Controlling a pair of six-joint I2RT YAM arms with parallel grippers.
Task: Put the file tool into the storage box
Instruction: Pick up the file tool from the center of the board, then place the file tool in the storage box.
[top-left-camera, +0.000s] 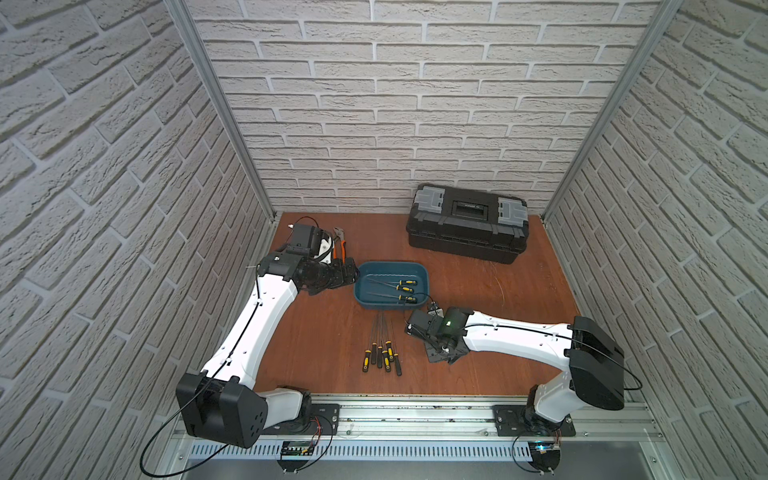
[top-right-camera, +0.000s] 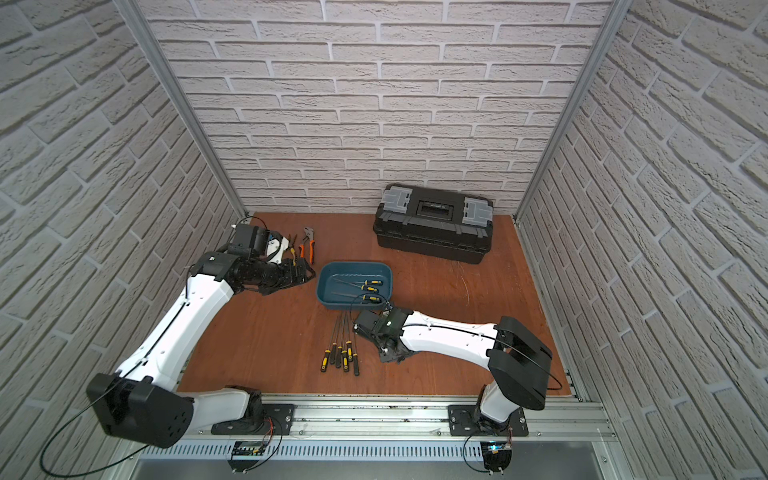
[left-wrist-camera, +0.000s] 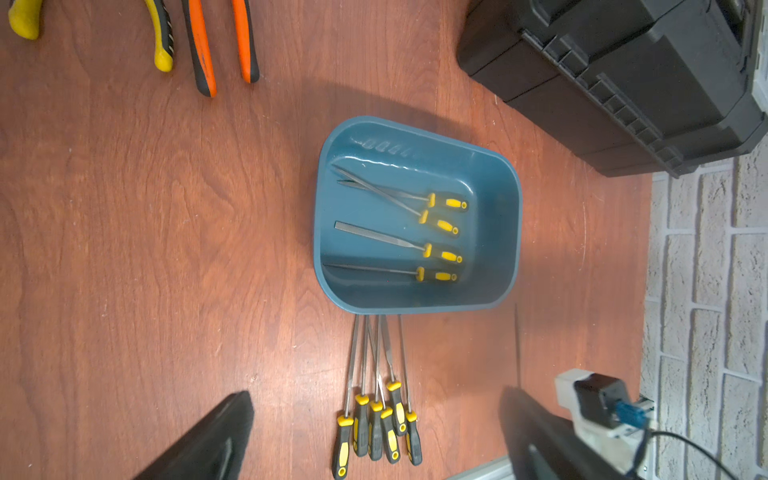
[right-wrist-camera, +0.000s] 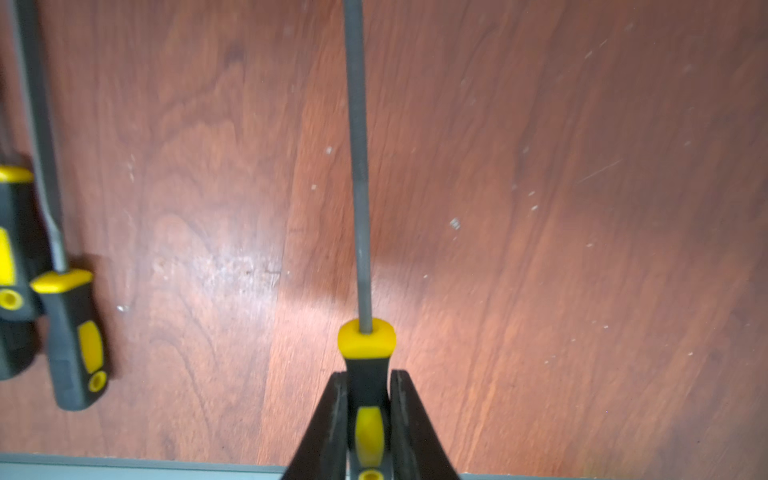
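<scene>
The wooden counter (top-left-camera: 332, 332) carries a black toolbox (top-left-camera: 467, 226) against the back wall. The teal box (top-left-camera: 374, 305) sits mid-counter with four files (left-wrist-camera: 440, 226) lying inside. The left jaws stand released, wide apart and empty, just left of the box and near orange pliers (left-wrist-camera: 224, 45). Six loose files (left-wrist-camera: 376, 415) lie bunched just in front of the box. The right jaws clench one file (right-wrist-camera: 360, 208) by its handle, beside that bunch and outside the box.
</scene>
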